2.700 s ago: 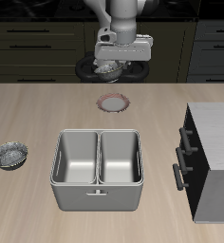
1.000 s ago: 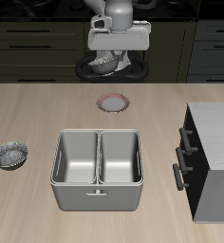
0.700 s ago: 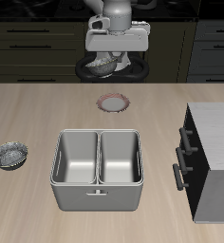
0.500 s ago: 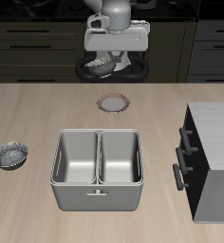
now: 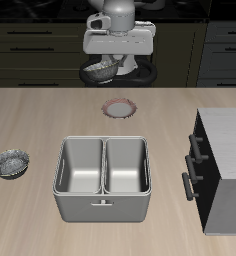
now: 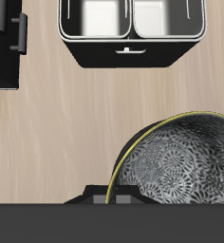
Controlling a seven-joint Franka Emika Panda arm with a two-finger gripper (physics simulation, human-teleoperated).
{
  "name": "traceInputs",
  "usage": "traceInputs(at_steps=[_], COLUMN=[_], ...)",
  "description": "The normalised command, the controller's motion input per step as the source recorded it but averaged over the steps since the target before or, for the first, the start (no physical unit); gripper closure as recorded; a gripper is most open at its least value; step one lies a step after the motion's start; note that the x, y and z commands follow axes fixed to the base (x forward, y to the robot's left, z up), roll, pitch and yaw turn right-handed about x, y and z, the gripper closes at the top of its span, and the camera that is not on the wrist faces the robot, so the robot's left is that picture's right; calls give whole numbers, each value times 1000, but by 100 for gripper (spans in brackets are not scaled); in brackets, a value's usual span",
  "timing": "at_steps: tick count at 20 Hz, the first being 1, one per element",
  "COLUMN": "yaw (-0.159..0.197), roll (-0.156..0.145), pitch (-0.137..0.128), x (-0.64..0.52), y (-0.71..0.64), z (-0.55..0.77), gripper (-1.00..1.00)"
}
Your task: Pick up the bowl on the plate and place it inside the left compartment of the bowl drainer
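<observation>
One bowl [image 5: 100, 71] hangs from the gripper [image 5: 107, 64], whose jaws are clamped on its rim; it tilts, high above the table's far edge and well clear of the plate [image 5: 121, 107], which lies bare below and a little nearer. In the wrist view the bowl [image 6: 180, 161] fills the close field with its speckled inside showing, and the drainer [image 6: 131, 28] sits far off across bare wood, so the carry is only begun. The drainer [image 5: 102, 178] stands near the front edge, and the left compartment [image 5: 126, 166], read from its handle side, is judged the well toward the dark cabinet [image 5: 223, 170], not the one toward the twin bowl [image 5: 10, 163] lying by itself well off to the other side. To do the step well, the arm should travel forward at this height until the bowl is square over that well, clear of the centre wall and the rim, and only then go down. Because the grip is on one edge and the bowl is canted, a slow, steady move should keep it from swinging or slipping. Lowering it well inside before parting the fingers would let it settle flat without bouncing onto the divider. The cabinet is just beside the drainer, so the descent should stay straight.
</observation>
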Motion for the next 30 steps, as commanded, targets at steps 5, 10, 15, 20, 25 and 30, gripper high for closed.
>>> traceInputs(at_steps=[5, 10, 15, 20, 25, 30], yaw=[27, 2, -20, 23, -22, 16], roll=[-14, -18, 6, 9, -9, -20], pitch=[17, 7, 6, -8, 54, 37], x=[286, 327, 354, 225, 340, 333], y=[-195, -227, -76, 17, -154, -84], z=[-49, 49, 144, 62, -29, 37], gripper=[100, 100, 100, 100, 100, 100])
